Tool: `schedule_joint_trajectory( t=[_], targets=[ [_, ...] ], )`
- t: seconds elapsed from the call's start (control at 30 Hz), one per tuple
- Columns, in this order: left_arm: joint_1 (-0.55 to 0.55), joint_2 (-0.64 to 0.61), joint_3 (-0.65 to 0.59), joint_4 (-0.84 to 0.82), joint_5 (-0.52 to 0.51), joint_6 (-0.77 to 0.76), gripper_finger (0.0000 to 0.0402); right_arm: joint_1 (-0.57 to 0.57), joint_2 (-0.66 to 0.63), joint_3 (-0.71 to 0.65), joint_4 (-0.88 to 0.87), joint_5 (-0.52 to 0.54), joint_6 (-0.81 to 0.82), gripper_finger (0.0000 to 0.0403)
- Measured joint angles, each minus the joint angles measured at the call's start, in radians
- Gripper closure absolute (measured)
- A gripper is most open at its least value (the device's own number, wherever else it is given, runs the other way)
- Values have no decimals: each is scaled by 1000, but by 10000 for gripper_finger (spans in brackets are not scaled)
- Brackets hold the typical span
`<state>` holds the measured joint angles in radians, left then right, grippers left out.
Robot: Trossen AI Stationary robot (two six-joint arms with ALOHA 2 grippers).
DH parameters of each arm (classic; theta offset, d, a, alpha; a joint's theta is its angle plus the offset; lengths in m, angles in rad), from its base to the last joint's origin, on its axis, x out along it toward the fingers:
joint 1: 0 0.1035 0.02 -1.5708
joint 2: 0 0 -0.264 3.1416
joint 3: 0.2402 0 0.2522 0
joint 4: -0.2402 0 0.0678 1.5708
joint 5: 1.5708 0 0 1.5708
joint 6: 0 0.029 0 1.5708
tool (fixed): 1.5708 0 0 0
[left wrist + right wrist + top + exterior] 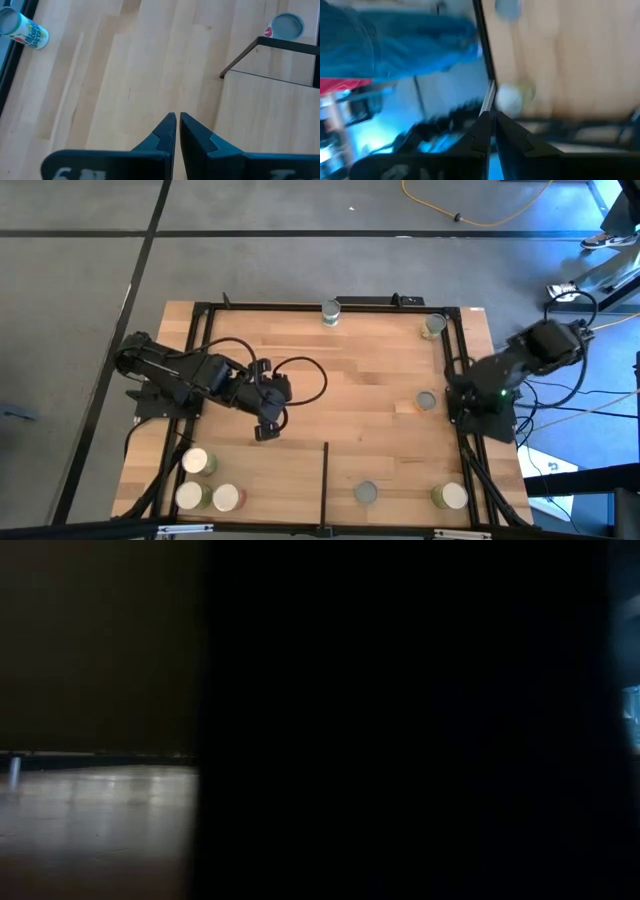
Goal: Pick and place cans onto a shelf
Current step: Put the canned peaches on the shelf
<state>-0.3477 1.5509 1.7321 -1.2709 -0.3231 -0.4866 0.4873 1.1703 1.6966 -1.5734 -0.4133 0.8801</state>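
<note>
Several cans stand on the wood-plank shelf [300, 380]. Three are at the near left [196, 462], one is at the far middle [330, 312], and others are on the right [426, 401] and near right [449, 496]. My left gripper [266, 430] is shut and empty, left of centre above bare planks [176, 120]. A grey-topped can [286, 26] stands beyond the thin black divider strip [325, 475]. My right gripper [491, 117] is shut and empty, with its arm folded at the table's right rail [478, 412].
Black frame rails [200, 360] edge the planks all round. A green-printed can [25, 30] stands near one rail. A white-topped can [509, 97] stands by the rail ahead of my right gripper. The low view is almost wholly dark. Cables lie on the floor beyond the table.
</note>
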Motion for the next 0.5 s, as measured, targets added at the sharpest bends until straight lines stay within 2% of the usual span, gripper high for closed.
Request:
schedule_joint_trajectory(
  t=[0.23,0.5],
  targets=[
    [1,0,0,0,0,-14,386,10,-13,-210,3,-135,85,374],
    [1,0,0,0,0,-28,386,29,-13,-427,63,-198,-65,374]
  ],
)
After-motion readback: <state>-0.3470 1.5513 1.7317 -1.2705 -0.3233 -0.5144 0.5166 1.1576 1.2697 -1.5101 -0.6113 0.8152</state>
